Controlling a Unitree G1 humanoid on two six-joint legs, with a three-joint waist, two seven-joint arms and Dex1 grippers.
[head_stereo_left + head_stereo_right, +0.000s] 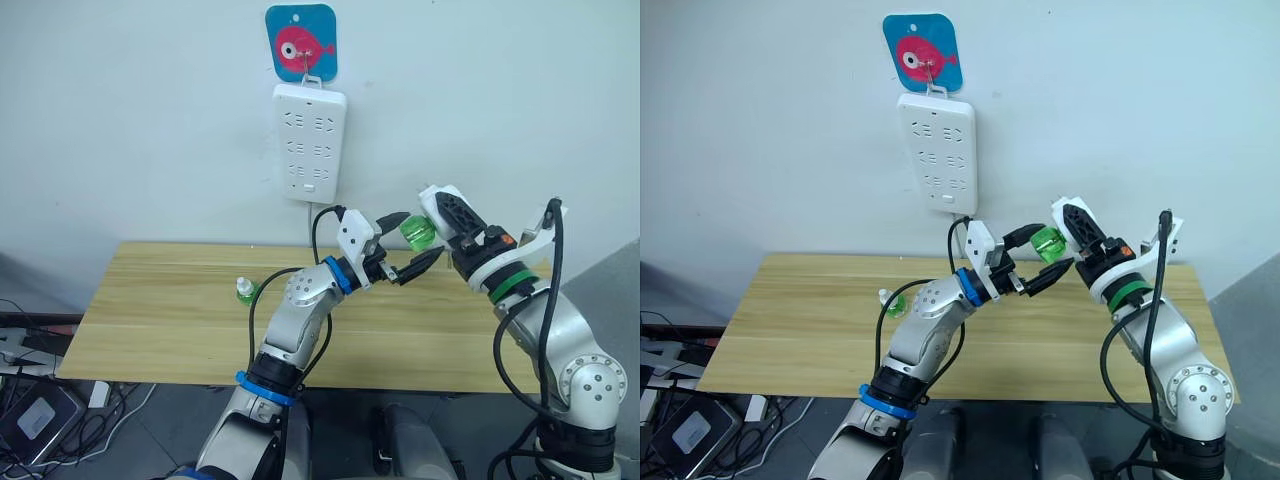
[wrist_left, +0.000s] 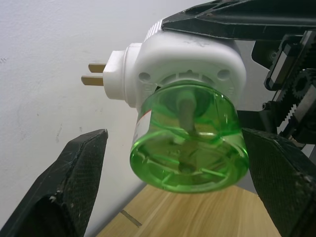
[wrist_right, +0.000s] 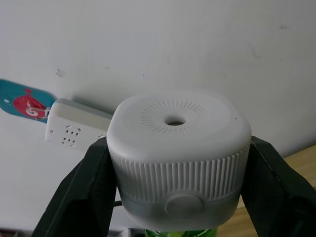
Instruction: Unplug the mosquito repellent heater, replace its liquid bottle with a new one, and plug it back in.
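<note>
White wall behind, with a power strip [image 1: 309, 142] hanging on it, and a wooden table [image 1: 160, 320] below where the new one [image 1: 244, 290] waits near the left arm. Up in the air, the right gripper [image 3: 175, 197] squeezes the mosquito repellent heater [image 3: 177, 158] tight, while the left gripper [image 2: 168, 197] has its fingers spread wide on both sides of its liquid bottle [image 2: 190, 143], not touching it. If the left fingers close crooked or twist too hard, the slippery bottle could pop out and drop, or the heater could slide in the right grip.
</note>
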